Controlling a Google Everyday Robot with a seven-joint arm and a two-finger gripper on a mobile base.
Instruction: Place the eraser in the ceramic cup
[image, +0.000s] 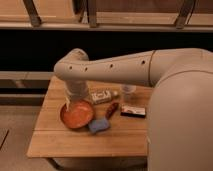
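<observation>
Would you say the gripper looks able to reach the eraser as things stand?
Probably yes: the eraser lies uncovered on the table, nothing on top of it. The gripper hangs over the bowl, so it must cross over first; the cup stands close behind the eraser.

The beige gripper hangs at the orange bowl's rim; blue pad, pale cup, white eraser, seemingly dark-edged.

The beige tubular arm is bending downward at its elbow; its two-finger gripper is hanging below, jaws apart.
</observation>
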